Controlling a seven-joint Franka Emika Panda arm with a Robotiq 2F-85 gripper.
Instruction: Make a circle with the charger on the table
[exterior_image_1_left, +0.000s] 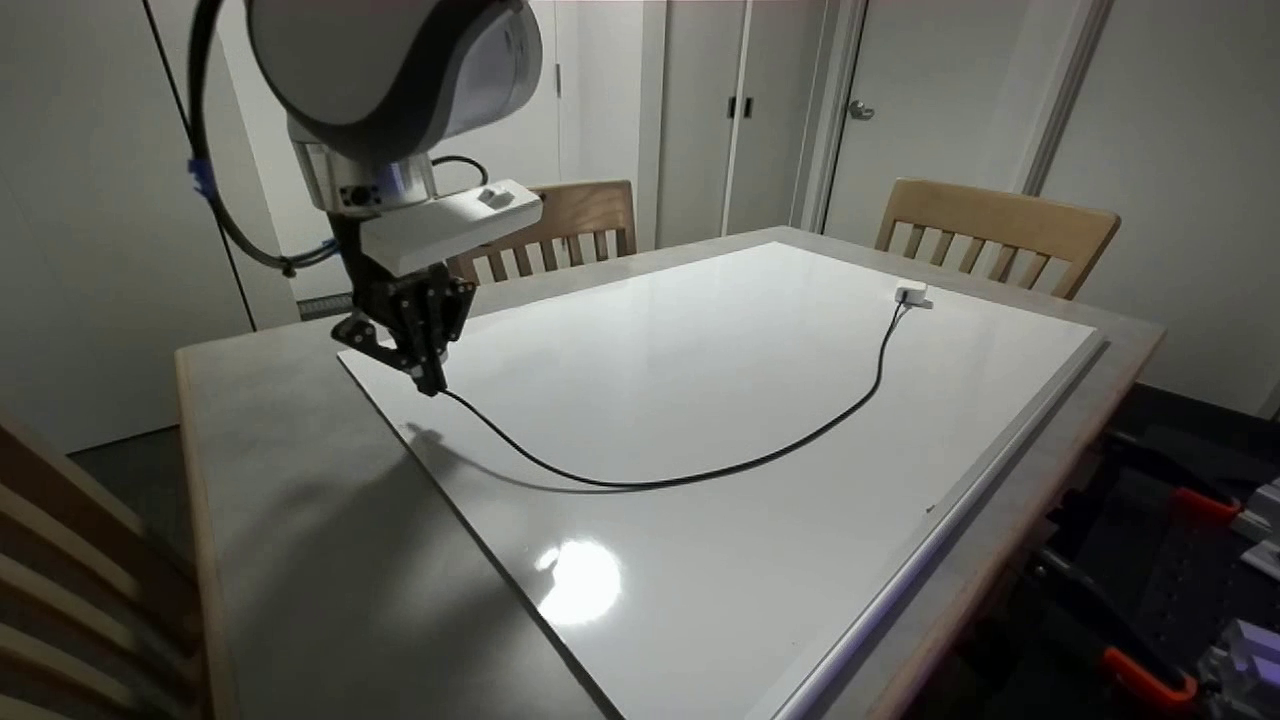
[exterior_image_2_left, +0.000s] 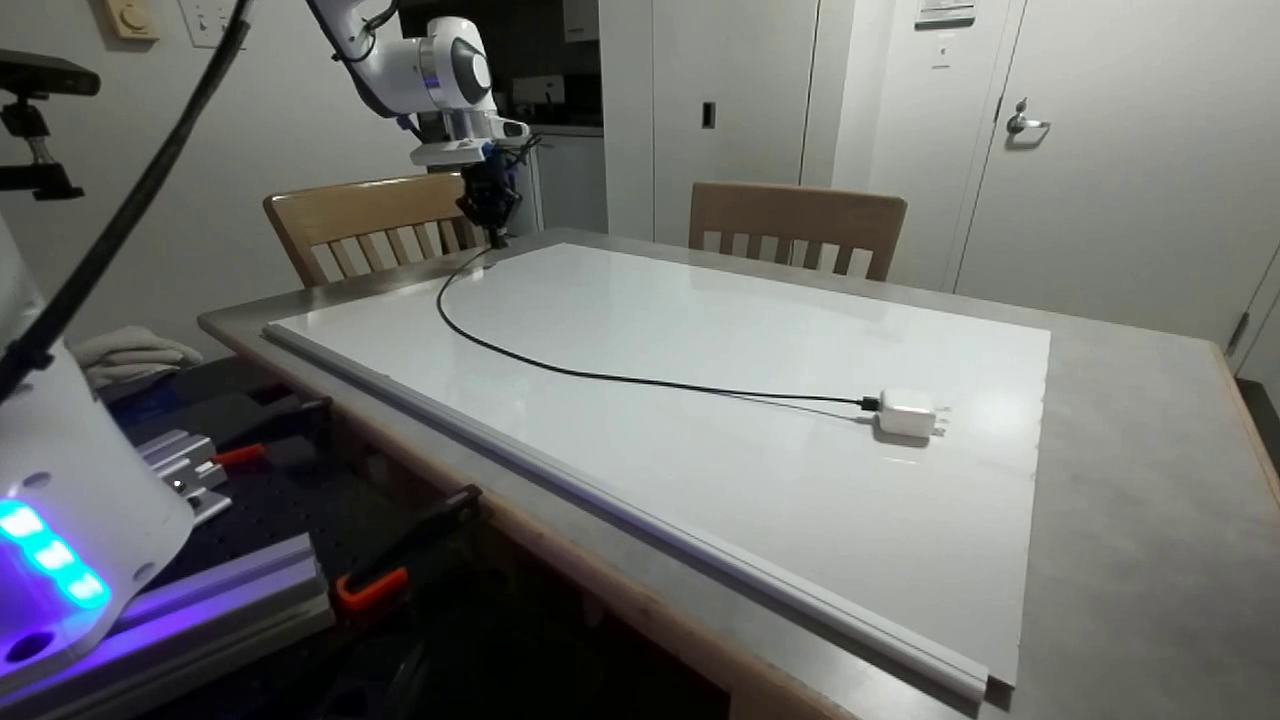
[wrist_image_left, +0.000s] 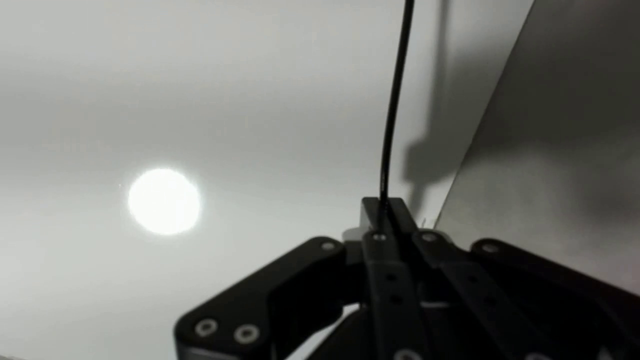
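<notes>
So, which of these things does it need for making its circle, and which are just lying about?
For the job:
black cable, pinched in the claw
white plug block, on the cable's far end
table, to lay the circle on

Just around:
wooden chairs
what look like orange-and-black clamps
what seems to be folded cloth

Charger (exterior_image_1_left: 645, 485) — open curve across table (exterior_image_1_left: 650, 380)

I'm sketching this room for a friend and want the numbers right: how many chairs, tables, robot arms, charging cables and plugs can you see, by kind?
Chairs: 3
Table: 1
Arm: 1
Cable, held by the tool: 1
Plug: 1
Total: 7
</notes>
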